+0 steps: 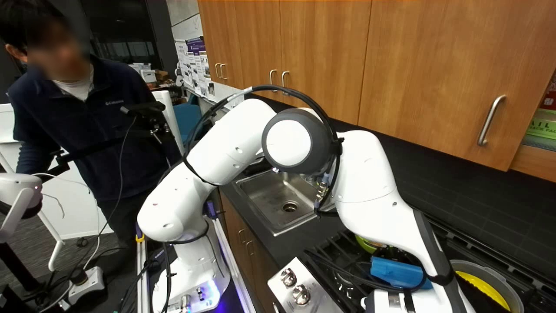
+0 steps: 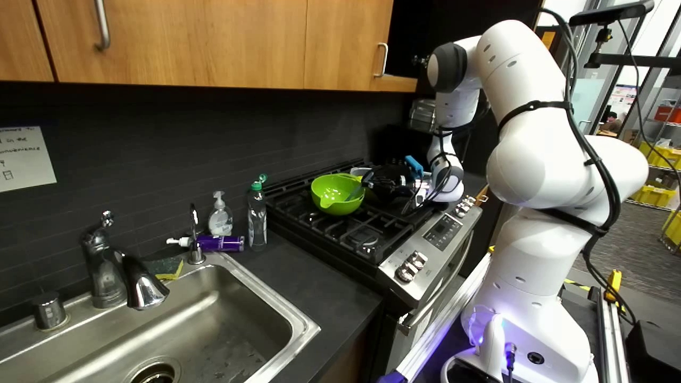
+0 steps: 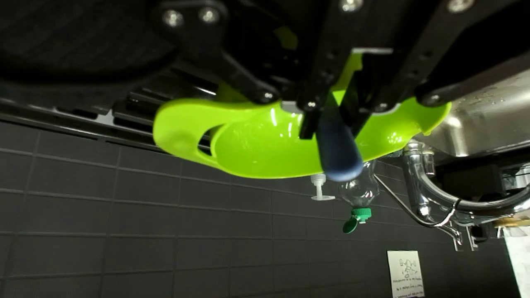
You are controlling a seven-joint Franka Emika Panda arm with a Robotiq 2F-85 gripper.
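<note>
My gripper point(image 3: 331, 122) is shut on a dark blue handle point(image 3: 340, 159), whose rounded end sticks out past the fingertips in the wrist view. In an exterior view, the gripper point(image 2: 368, 180) hovers at the side of a lime green bowl point(image 2: 325, 187) on the stove. A greyish-blue utensil part point(image 2: 353, 193) slants down inside that bowl, seemingly the same utensil. Behind the fingers in the wrist view lies the green bowl point(image 3: 265, 153), with its looped handle and pouring spout visible. The arm covers most of the bowl point(image 1: 366, 244) in an exterior view, and the gripper is hidden there.
A grey pot point(image 1: 514, 295) with something yellow inside stands beyond the wrist on the stove point(image 2: 367, 236). Near the sink point(image 2: 303, 324) are a clear bottle point(image 2: 257, 218), a soap dispenser point(image 2: 220, 218) and a purple bottle point(image 2: 221, 243). Wooden cabinets point(image 1: 434, 74) hang above.
</note>
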